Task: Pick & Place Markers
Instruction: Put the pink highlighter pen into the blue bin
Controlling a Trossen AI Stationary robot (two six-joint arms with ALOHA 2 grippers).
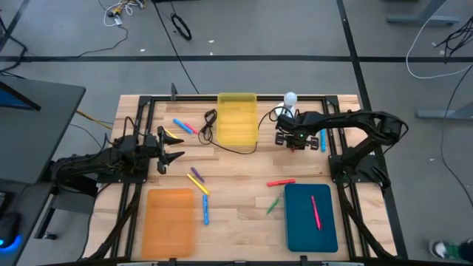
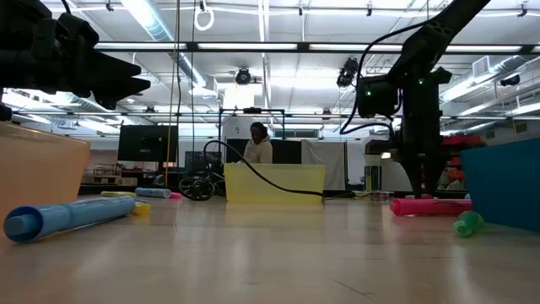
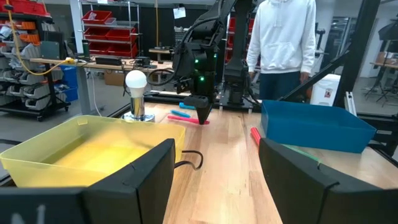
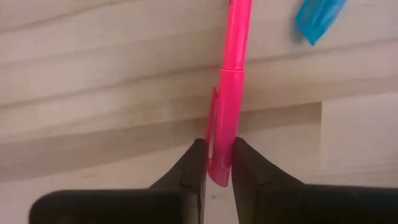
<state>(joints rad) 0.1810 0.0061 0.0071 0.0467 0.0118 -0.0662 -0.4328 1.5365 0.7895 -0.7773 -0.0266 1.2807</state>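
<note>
Pink marker (image 4: 231, 81): nearest the right wrist camera, lying on the wooden table (image 4: 93, 93), its capped end pinched between the dark fingertips (image 4: 194, 163) of the right gripper (image 4: 216, 163) (clenched on it, tip down at the table surface).

Blue marker (image 4: 318, 18): just beyond the pink one, apart from it.

Right gripper, high view (image 1: 297, 143): at the far right part of the table, just right of the yellow tray (image 1: 236, 118), beside a small white-topped object (image 1: 290, 98).

Teal tray (image 1: 310, 216): near right corner; one pink-red marker (image 1: 315, 210) inside. A second pink-red marker (image 1: 281, 182) and a green marker (image 1: 273, 205) lie on the wood just outside it.

Centre of table: purple marker (image 1: 196, 174), yellow marker (image 1: 197, 185), blue marker (image 1: 205, 209), close together.

Orange tray (image 1: 168, 220): near left.

Far left of the yellow tray: blue marker (image 1: 181, 124) and pink marker (image 1: 192, 128) side by side.

Left gripper (image 1: 174, 148): hovering at the table's left side, fingers spread, holding nothing.

Person in a white hoodie (image 3: 283, 37): standing beyond the table.
</note>
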